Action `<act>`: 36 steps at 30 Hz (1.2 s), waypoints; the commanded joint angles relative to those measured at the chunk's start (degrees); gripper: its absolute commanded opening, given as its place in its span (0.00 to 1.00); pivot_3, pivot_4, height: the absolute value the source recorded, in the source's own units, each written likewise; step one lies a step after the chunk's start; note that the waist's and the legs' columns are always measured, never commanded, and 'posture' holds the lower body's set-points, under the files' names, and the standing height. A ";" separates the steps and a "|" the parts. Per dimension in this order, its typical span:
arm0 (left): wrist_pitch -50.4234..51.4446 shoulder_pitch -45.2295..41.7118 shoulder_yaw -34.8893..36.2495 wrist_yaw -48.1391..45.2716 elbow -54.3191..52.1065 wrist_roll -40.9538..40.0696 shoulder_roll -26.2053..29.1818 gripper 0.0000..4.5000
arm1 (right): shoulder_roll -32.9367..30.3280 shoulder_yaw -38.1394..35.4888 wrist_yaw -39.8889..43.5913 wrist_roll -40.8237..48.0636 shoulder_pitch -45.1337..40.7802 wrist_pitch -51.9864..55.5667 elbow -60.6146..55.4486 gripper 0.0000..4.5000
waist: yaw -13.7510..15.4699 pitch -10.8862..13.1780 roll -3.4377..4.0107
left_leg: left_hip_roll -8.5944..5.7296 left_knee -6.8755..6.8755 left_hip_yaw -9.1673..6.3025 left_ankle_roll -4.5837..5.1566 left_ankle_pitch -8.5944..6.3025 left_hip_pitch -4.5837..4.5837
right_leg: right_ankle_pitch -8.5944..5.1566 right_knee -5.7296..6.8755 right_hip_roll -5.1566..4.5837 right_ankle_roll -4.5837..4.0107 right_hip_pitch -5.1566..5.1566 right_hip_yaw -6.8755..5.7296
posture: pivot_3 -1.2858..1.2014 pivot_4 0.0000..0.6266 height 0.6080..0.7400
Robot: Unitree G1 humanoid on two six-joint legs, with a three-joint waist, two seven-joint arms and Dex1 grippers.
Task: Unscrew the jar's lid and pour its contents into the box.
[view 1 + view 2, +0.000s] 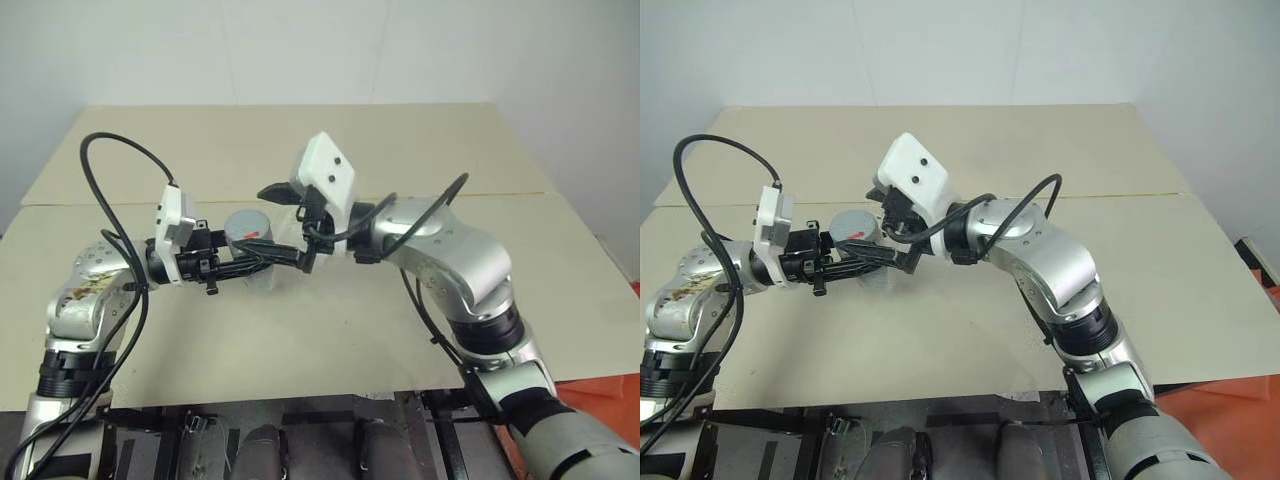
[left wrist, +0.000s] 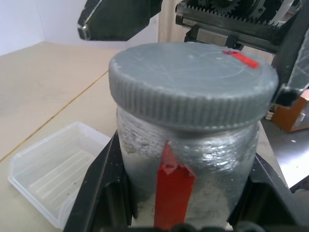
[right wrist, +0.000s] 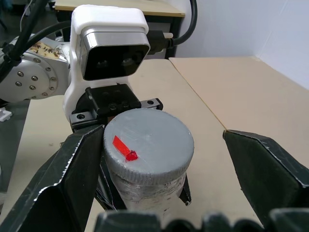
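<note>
Left arm reaches in from the left, forearm level, left gripper (image 1: pixel 255 262) pointing right — fingers (image 2: pixel 99 193) clamped on the jar (image 2: pixel 186 159) body, one each side, holding it upright above the table. Right arm bent at the elbow, wrist angled in from the right, right gripper (image 3: pixel 161 150) pointing left at lid (image 3: pixel 147 145) height — fingers (image 3: pixel 72 166) spread wide, one just beside the lid, the other well clear.

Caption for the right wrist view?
Open right end effector straddles the grey lid of the jar, held by the left end effector.
</note>
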 commanded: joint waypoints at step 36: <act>-2.81 -3.47 -2.34 1.28 1.54 1.89 -3.51 0.43 | -4.46 -4.58 1.87 3.49 1.84 -0.27 -4.69 0.99 | -0.13 0.00 -0.01 | -0.01 -0.03 0.00 0.02 -0.01 0.00 | 0.01 -0.15 0.00 -0.01 0.00 -0.01 | 0.52 0.24 1.00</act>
